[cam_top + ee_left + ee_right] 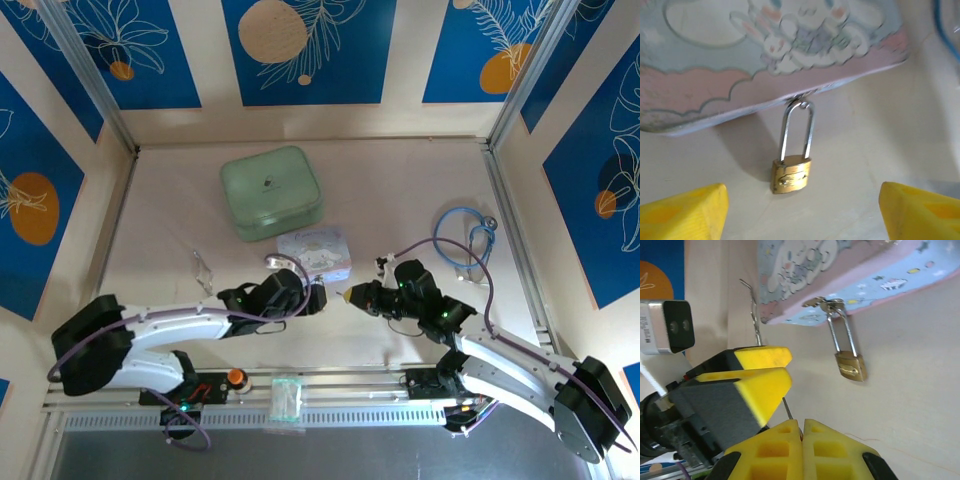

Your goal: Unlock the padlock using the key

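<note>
Plainly, the padlock (790, 175) is not yet opened; it is hung by its shackle from the clasp of the tin (715, 90), its brass body laid on the table (875, 150) just before the tin's front edge. The left gripper (800, 202) is released, its yellow fingertips (695, 210) spread wide to either side of the body, nothing grasped; the right gripper (801, 429) is clenched, and a thin sliver, judged to be the key (787, 409), is seen pinched at its tips, near the padlock but apart from it. The body should be clamped squarely by the left fingers so that it cannot swing on the clasp; the keyhole end should be turned toward the key; the key should be lined up before it is pushed, since both are tiny. The tin is shut, its contents hidden; the green case (272, 192) behind it is likewise shut.
</note>
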